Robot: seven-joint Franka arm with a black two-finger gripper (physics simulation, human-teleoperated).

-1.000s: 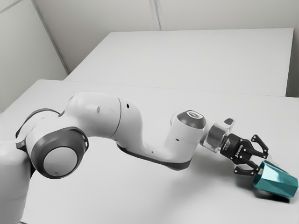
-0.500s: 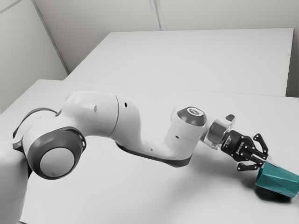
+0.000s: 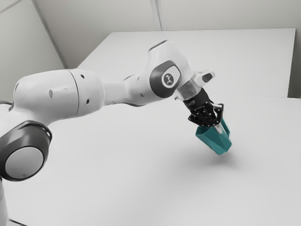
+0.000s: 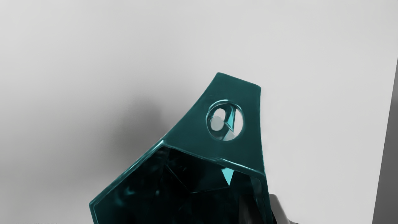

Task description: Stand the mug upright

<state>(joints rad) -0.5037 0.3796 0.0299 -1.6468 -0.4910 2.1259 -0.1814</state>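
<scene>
In the exterior view, my gripper (image 3: 217,125) points down at a slant, shut on one wall of the teal mug (image 3: 212,140). The faceted mug is tilted, its open end toward the hand and its base pointing down and toward the exterior view's right. In the wrist view, the mug (image 4: 189,133) shows its dark inside and a side face with a round hole. There the gripper (image 4: 265,205) has one finger inside the mug and the other outside, with the wall between them. A shadow lies on the table below the mug; whether its base touches is unclear.
The white table (image 3: 141,179) extends around the mug, with another white surface (image 3: 225,56) behind it. The arm comes across from the exterior view's left. In the wrist view, a table edge runs beside a dark grey strip (image 4: 387,161).
The fingers have closed on the mug's wall. Hand and mug have moved up and toward the exterior view's left, and the mug has gone from nearly sideways to a steeper tilt.
</scene>
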